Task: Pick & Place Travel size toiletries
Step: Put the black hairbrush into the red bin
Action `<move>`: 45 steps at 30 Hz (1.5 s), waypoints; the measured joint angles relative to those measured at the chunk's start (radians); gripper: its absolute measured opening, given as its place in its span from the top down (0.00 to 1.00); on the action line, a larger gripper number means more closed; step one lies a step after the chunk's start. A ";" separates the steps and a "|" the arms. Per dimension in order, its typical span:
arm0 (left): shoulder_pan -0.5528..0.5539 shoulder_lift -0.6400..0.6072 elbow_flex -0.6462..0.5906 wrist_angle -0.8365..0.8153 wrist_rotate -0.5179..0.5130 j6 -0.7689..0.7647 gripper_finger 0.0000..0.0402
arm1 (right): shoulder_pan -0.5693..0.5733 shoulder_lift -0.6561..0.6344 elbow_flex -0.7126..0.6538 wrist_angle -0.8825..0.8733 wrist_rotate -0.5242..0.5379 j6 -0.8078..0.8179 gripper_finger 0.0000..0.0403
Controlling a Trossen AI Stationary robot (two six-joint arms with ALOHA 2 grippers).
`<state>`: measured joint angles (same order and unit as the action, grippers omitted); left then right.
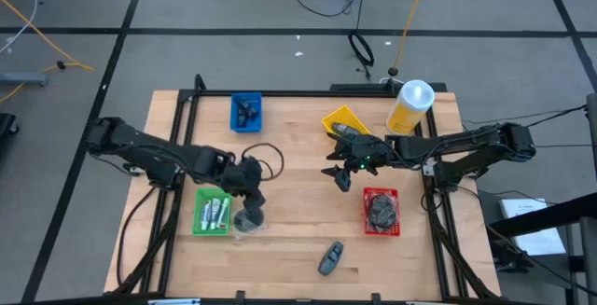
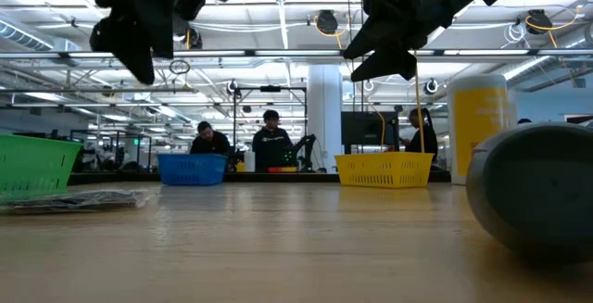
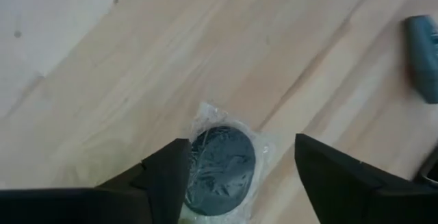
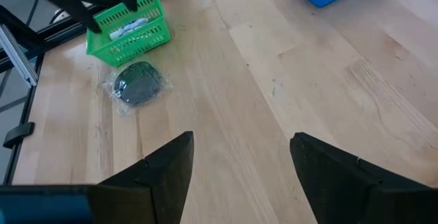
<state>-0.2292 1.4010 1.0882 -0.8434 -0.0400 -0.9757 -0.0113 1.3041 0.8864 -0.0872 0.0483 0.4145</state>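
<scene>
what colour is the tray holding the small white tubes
Green: the green plastic tray with small white tubes, clearest in the right wrist view.

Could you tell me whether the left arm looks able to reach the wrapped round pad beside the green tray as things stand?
Probably yes: the left gripper hangs right above the wrapped pad, its fingers open to either side, with nothing between them and it.

The left claw [image 1: 250, 196] is hanging above the tabletop with its fingers [image 3: 164, 176] spread apart. The right claw [image 1: 341, 170] is hovering mid-tabletop, fingers [image 4: 171, 166] likewise parted.
</scene>
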 joint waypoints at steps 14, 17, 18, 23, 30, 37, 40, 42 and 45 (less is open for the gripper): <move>0.000 0.257 0.000 0.052 0.093 -0.160 0.32 | 0.000 0.000 0.000 0.006 0.001 0.000 0.42; 0.002 0.310 0.000 0.092 0.089 -0.141 0.32 | 0.000 0.000 0.000 0.006 0.001 0.000 0.42; 0.005 0.325 0.000 0.107 0.089 -0.134 0.32 | 0.000 0.000 0.000 0.006 0.001 0.000 0.42; 0.023 0.391 0.000 0.111 0.090 -0.126 0.32 | 0.000 0.000 0.000 0.006 0.001 0.000 0.42; 0.023 0.435 0.003 0.094 0.171 -0.130 0.32 | 0.000 0.000 0.000 0.006 0.000 0.000 0.42; 0.022 0.437 0.003 0.090 0.137 -0.123 0.42 | 0.000 0.000 0.000 0.006 0.000 0.000 0.42; 0.022 0.438 0.002 0.084 0.122 -0.090 0.55 | 0.000 0.000 0.000 0.006 0.001 -0.001 0.42; 0.022 0.438 0.002 0.081 0.116 -0.075 0.65 | 0.000 0.000 0.000 0.006 0.001 -0.008 0.42; 0.022 0.438 0.002 0.086 0.114 -0.047 0.80 | 0.000 0.000 0.000 0.006 0.001 -0.008 0.42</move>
<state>-0.2068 1.8393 1.0897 -0.7570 0.0736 -1.0228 -0.0116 1.3042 0.8864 -0.0811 0.0494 0.4061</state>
